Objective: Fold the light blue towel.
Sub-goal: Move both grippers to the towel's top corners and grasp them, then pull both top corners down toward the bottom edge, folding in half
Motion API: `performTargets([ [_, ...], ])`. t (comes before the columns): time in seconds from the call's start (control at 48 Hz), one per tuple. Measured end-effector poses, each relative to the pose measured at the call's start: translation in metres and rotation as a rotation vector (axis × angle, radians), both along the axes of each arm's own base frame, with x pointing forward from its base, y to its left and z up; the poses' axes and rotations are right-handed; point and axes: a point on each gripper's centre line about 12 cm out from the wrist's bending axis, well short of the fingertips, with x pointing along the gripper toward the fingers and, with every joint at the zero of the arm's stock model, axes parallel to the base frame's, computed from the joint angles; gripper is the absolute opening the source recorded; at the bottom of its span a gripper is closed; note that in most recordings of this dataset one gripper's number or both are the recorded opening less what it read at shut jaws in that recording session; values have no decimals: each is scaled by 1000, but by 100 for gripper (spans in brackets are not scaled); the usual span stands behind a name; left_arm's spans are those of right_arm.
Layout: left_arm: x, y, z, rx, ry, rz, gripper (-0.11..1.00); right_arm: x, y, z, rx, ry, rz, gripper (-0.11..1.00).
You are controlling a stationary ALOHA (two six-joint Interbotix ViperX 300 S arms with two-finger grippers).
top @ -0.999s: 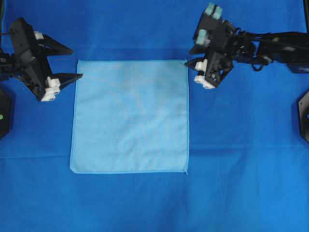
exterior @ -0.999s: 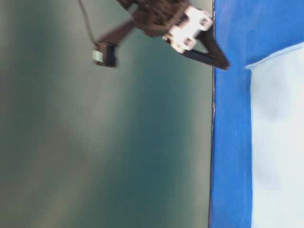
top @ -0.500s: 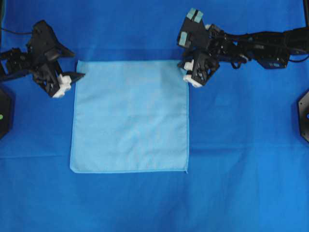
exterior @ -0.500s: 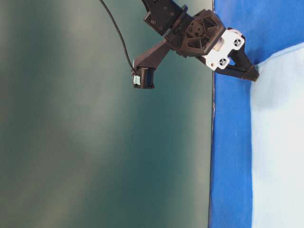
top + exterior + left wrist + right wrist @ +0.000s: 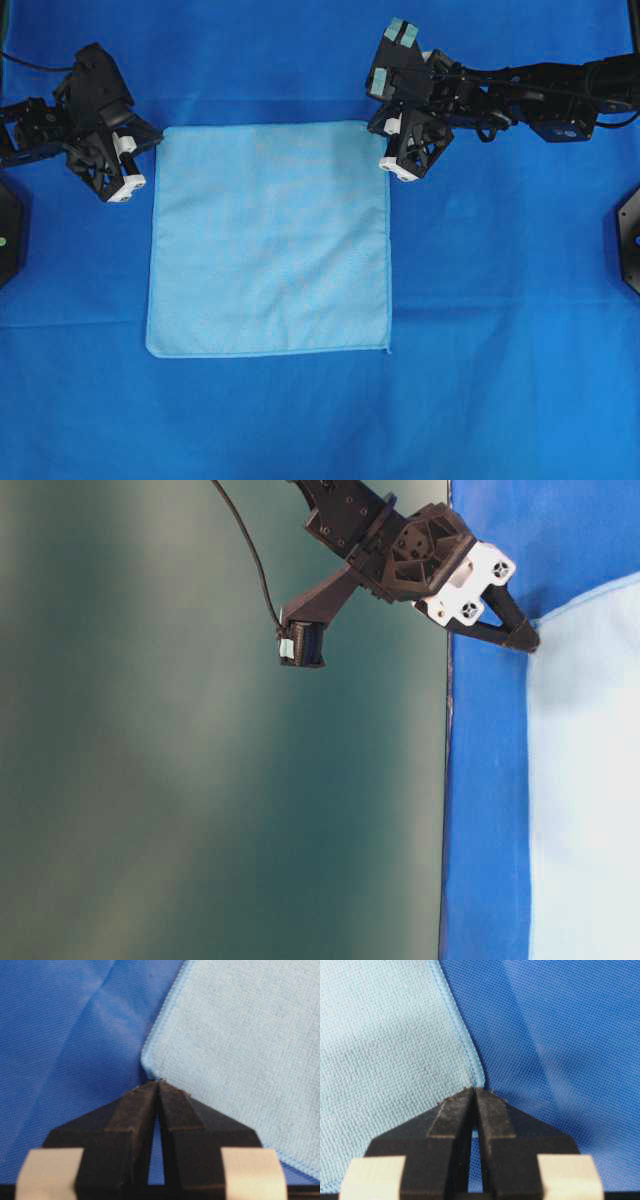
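One light blue towel (image 5: 270,238), two end effectors pinching its corners.

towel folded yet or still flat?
Spread flat: the light blue towel lies as one full square on the blue sheet, all four edges visible, no fold.

A: Light falls evenly and brightly from above; the light blue towel (image 5: 270,238) shows no glare, and only faint, soft shadow darkens the royal-blue sheet (image 5: 500,330) just right of the towel.

B: Sharpness?

A: Both wrist views are crisp on the weave beside the towel's corners. The table-level view looks turned sideways, its green backdrop (image 5: 200,780) left of the towel dim, mottled and out of focus.
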Motion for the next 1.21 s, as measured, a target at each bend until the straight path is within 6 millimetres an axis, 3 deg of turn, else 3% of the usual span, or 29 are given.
performTargets([
  [0.25, 1, 1, 7, 6, -10, 0, 0, 1, 0, 7, -12, -18, 5, 2],
  [0.521, 2, -2, 40, 35, -68, -13, 0, 1, 0, 48, -51, -111, 5, 2],
  [0.833, 1, -16, 40, 24, -56, -62, 0, 0, 6, 47, -39, -107, 8, 2],
  [0.999, 6, -36, 38, 1, -25, -143, 0, 1, 25, 45, -16, -68, 46, 2],
  [1.208, 8, -73, 38, -44, 24, -282, 0, 3, 68, 47, 22, -35, 137, 2],
])
